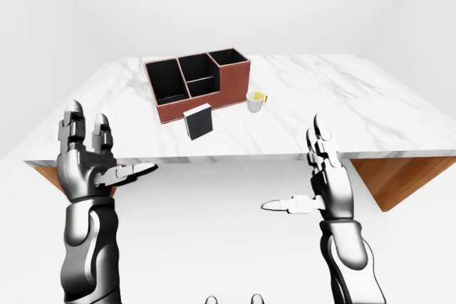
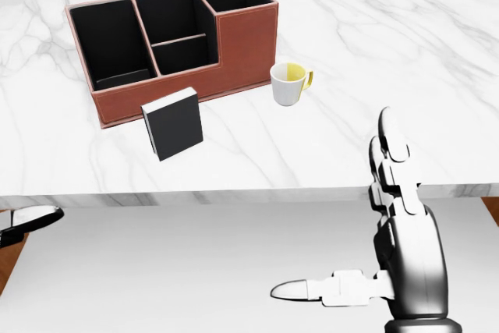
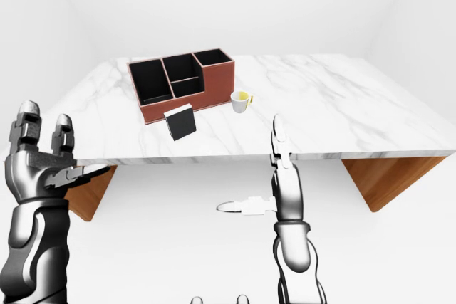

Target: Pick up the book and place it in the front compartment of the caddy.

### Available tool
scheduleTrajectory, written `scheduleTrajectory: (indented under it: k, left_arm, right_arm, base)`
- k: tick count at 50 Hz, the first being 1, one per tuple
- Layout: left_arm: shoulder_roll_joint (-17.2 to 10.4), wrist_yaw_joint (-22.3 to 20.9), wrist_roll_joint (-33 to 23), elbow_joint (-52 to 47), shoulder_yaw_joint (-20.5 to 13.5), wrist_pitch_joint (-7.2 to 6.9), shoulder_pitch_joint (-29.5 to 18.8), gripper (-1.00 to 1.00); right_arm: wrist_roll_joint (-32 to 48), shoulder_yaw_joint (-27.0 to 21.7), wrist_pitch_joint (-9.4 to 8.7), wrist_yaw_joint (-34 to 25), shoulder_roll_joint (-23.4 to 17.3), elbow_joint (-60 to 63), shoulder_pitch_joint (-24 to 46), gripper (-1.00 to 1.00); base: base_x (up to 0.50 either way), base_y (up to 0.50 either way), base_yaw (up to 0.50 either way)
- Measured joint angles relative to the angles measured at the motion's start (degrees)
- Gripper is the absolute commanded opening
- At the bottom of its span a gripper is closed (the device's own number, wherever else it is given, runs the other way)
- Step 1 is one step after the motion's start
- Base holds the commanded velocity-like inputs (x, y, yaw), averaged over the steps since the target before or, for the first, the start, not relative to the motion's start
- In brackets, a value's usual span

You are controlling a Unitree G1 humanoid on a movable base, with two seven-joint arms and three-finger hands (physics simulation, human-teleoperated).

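Both hands, left hand [image 1: 89,165] and right hand [image 1: 326,183], hang open and empty off the desk [image 2: 405,52]; the book [image 2: 172,123] stands upright just beside the caddy [image 2: 242,44], so a clumsy reach could topple it.

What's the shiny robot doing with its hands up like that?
It's getting ready to pick up the book, but it isn't touching anything yet. The black book stands on the marble table, just below the brown caddy in the head view, with a white mug off to the right. The left hand and right hand are both open and empty, fingers spread, held up on the near side of the table's edge. The book isn't in the caddy yet.
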State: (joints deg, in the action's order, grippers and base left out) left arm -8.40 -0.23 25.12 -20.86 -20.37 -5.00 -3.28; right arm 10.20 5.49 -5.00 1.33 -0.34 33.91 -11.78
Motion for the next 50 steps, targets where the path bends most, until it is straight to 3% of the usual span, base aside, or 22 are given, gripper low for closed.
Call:
scheduleTrajectory:
  k: [31,50]
  left_arm:
    - [-1.75,1.76,4.32,-4.64,-3.74,0.00,-0.08,1.00]
    - [-1.77,1.87,4.64,-5.37,-4.04,0.00,0.07,1.00]
  right_arm:
    - [4.90,6.47,0.00,2.27,-1.84,11.13,-3.30,0.98]
    - [6.61,7.32,0.00,2.24,-2.13,11.82,-3.47,0.98]
  base:
    - [0.00,0.00,0.00]
    - [0.00,0.49,0.00]
